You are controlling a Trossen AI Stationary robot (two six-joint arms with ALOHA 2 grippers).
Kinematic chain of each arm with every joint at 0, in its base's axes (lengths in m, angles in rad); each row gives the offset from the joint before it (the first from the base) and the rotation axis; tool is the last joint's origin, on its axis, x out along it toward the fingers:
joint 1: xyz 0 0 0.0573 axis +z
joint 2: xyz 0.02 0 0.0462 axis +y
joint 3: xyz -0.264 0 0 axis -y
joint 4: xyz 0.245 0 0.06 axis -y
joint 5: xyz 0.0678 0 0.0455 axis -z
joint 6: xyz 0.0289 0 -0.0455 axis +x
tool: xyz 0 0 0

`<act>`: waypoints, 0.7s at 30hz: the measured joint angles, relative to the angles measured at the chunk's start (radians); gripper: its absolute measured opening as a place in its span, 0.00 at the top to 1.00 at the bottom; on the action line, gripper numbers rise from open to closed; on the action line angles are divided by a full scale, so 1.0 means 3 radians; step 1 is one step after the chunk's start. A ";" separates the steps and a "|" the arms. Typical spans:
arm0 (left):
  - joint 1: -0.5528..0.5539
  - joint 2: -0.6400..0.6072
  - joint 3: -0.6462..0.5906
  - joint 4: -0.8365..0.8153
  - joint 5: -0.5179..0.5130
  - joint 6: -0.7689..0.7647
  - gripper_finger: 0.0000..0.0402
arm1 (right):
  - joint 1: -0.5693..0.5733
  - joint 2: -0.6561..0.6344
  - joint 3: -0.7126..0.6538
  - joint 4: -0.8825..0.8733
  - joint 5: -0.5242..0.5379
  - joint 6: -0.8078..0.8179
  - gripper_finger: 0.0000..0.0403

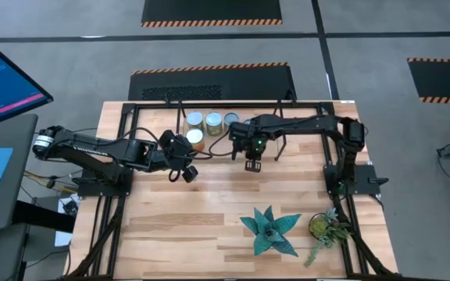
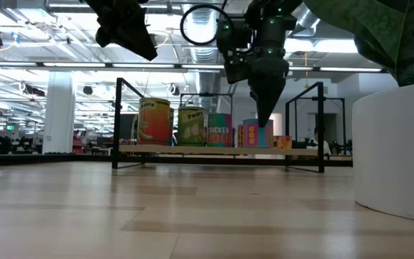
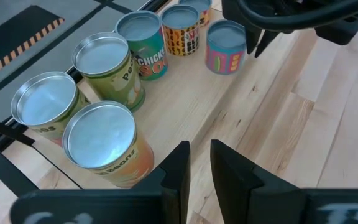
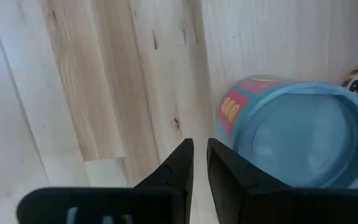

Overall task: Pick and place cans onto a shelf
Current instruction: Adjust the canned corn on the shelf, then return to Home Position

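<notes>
Several cans stand upright on their bases on the shelf (image 1: 209,148) at the table's far side: an orange one (image 3: 107,146), green ones (image 3: 107,65), a teal one (image 3: 143,43) and a pink-and-blue one (image 4: 291,137). My left gripper (image 3: 197,165) hovers near the shelf's left part, in front of the orange can (image 1: 195,138). It slants down, with a narrow gap and nothing between its fingers. My right gripper (image 4: 199,155) points down above the table just beside the pink-and-blue can (image 2: 254,133). It is narrowly open too and holds nothing.
Two potted green plants (image 1: 270,230) (image 1: 324,226) stand at the near right, and one white pot (image 2: 397,151) shows close in the low view. Black frame rods (image 1: 119,133) border the table. A monitor (image 1: 6,78) stands off the table's left side. Bare wood (image 1: 186,226) lies at the near left.
</notes>
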 joint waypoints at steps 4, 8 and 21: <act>0.0000 0.0000 0.0000 0.0000 0.0001 0.0000 0.87 | -0.0045 0.0000 0.0000 0.0003 0.0000 -0.0018 0.83; -0.0001 0.0000 0.0000 0.0000 0.0000 -0.0004 0.87 | -0.0078 0.0000 0.0000 0.0000 0.0000 -0.0015 0.83; -0.0001 0.0000 0.0000 -0.0001 0.0000 -0.0019 0.87 | 0.0154 -0.0172 0.0000 -0.0158 -0.0011 0.0168 0.83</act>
